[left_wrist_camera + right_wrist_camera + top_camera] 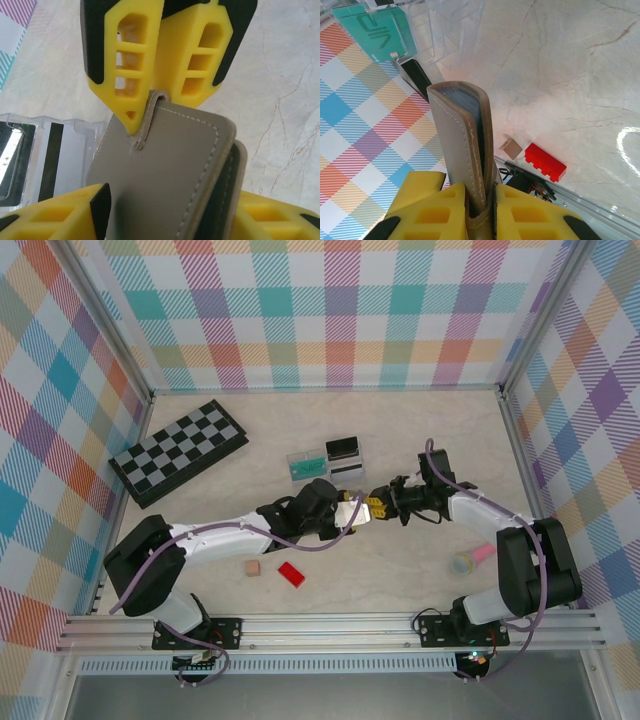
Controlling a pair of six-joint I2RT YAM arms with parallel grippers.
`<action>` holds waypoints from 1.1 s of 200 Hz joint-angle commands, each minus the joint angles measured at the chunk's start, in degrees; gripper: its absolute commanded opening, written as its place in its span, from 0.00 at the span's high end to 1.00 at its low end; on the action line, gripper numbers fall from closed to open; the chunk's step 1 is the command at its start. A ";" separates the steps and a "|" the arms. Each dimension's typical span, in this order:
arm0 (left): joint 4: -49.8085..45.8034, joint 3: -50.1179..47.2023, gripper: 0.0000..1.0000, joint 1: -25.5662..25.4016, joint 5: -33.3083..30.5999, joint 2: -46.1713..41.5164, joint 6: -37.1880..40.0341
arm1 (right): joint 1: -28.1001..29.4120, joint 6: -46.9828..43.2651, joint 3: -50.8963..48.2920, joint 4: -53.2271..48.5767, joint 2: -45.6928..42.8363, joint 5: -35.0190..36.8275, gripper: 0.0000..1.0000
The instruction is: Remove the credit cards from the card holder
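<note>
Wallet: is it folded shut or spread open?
Folded shut: the wallet stands on edge in the right hand, its two grey covers pressed close together.

The card holder [352, 510], taupe-grey with pale stitching, is folded nearly shut, with blue-grey lining showing along its open edge. It is held on edge above the middle of the bench [440, 430], one end pinched in the right end effector [480, 192]. Just beyond it, close together in a clear stand, are a clear-teal credit card [305, 468], a black credit card [342, 449] and a silver credit card [346, 470] with a dark stripe.
</note>
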 commanded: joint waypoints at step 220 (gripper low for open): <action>-3.48 -7.11 0.18 6.46 -14.27 -7.32 -53.99 | 5.34 -28.95 9.00 -12.96 11.04 20.96 0.34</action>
